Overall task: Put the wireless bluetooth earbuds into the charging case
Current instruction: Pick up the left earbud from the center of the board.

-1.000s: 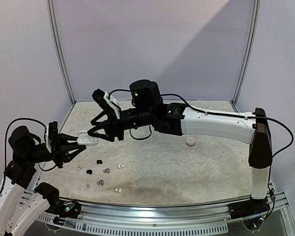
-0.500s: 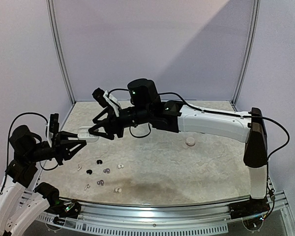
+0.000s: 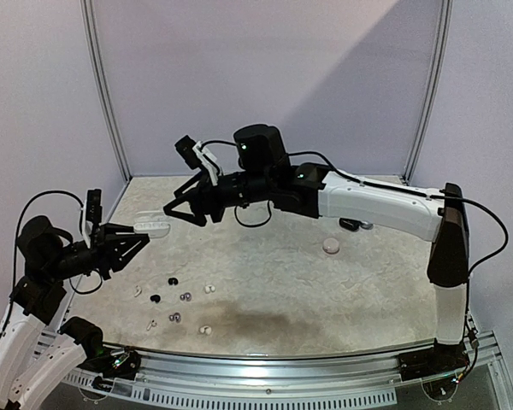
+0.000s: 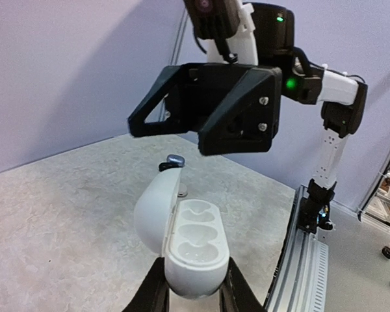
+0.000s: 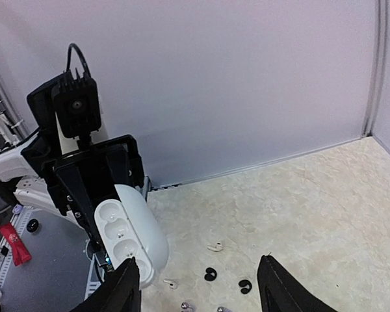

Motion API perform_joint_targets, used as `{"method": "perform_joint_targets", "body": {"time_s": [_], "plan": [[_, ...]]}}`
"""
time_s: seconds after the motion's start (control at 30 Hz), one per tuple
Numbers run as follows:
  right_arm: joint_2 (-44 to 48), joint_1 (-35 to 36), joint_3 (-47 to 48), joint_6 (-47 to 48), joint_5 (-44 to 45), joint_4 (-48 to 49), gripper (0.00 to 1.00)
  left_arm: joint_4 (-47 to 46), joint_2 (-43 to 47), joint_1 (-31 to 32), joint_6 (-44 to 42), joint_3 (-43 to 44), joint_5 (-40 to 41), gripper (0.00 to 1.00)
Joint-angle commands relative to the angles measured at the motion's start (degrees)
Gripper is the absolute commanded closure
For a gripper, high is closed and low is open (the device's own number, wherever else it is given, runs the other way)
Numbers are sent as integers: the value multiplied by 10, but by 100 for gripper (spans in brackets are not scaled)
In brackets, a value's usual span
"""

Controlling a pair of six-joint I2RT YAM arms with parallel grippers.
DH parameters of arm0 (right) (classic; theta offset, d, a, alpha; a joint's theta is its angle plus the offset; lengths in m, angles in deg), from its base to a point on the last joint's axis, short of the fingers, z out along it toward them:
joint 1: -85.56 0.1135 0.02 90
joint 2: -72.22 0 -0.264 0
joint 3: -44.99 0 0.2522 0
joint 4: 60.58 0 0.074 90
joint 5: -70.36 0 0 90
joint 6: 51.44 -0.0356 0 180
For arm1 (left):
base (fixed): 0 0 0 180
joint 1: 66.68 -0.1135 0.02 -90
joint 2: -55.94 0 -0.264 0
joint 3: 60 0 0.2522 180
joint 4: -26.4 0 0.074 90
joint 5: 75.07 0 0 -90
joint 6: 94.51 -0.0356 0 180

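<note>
Two changes stand out over the last second. The right tool (image 3: pixel 185 213) had been down at the charging case (image 3: pixel 151 227) with its fingertips against it. It has since drawn back and risen, and now hangs just above and beyond the case without touching it. Its jaws have opened a little further and nothing sits between them. The left tool (image 3: pixel 139 241) has carried the case a little way at the same height and stays pinched nearly shut on the case's lower body.

From the left wrist view, the case (image 4: pixel 190 242) sits directly ahead of the left tool (image 4: pixel 192 294), its lid (image 4: pixel 153 211) swung open to one side. The moulded wells (image 4: pixel 196 229) are bare, with no bud seated in them. The right tool (image 4: pixel 182 133) hovers over them, empty.

This suggests the lid-opening step is finished and the right tool is now free to fetch a bud. The earbuds (image 3: pixel 186 297) all lie scattered on the tabletop (image 3: pixel 325 290), below the left tool and well apart from the right tool. The insertion itself has therefore not begun.

No brand name, label or lettering can be read on the case, the buds or either tool. The only markings are small green indicator lights on the right arm.
</note>
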Motion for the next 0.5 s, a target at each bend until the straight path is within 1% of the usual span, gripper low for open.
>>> {"method": "perform_joint_targets", "body": {"time_s": [0.0,0.2,0.23,0.37,0.47], "plan": [[51,-4,-22,-10,95,-78,40,2,6,-22,5,-8,51,100],[48,4,-56,-47,205,-195,50,-23,13,-41,0,-27,87,100],[47,9,-61,-48,219,-210,51,-46,15,-44,-1,-33,90,100],[27,29,-71,-40,236,-252,54,-54,28,-58,-3,-36,95,100],[13,42,-80,-47,238,-261,56,-64,40,-71,-3,-40,85,100]]}}
